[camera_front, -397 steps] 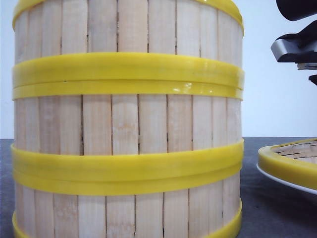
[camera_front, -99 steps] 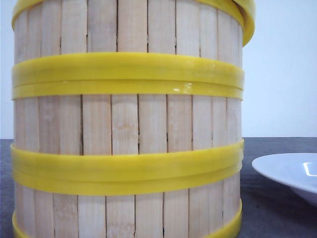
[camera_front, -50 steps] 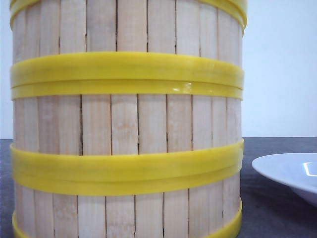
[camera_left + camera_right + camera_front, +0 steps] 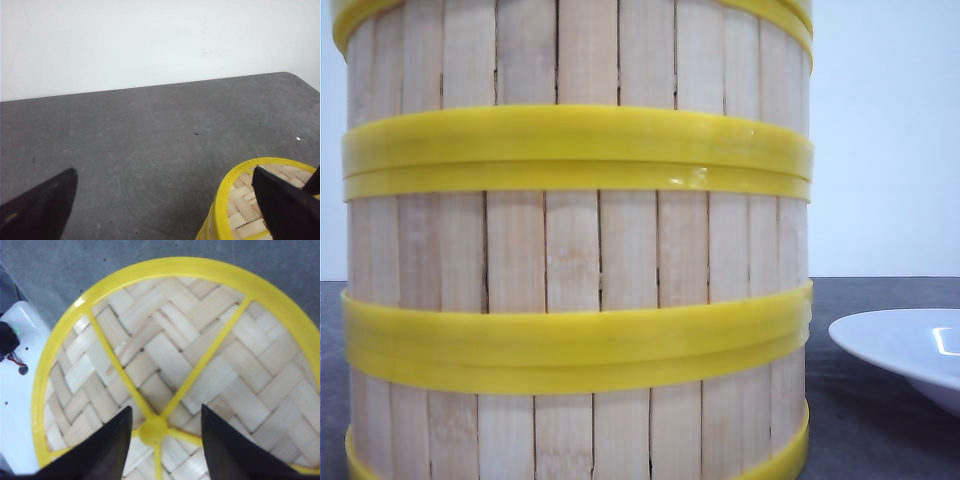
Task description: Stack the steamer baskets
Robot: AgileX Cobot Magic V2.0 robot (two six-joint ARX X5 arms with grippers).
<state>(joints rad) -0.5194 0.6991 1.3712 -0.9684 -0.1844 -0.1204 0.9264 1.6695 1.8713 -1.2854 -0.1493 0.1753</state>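
Steamer baskets (image 4: 576, 240) stand stacked beside the white plate (image 4: 905, 350); left gripper (image 4: 165, 200) and right gripper (image 4: 162, 440) fingers both apart

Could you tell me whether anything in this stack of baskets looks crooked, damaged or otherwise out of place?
Nothing stands out. The round bamboo-slat steamer baskets with yellow plastic bands sit flush in a straight column, bands level and slats intact. The top basket's woven floor looks unbroken. The shallow white plate sits apart, empty.
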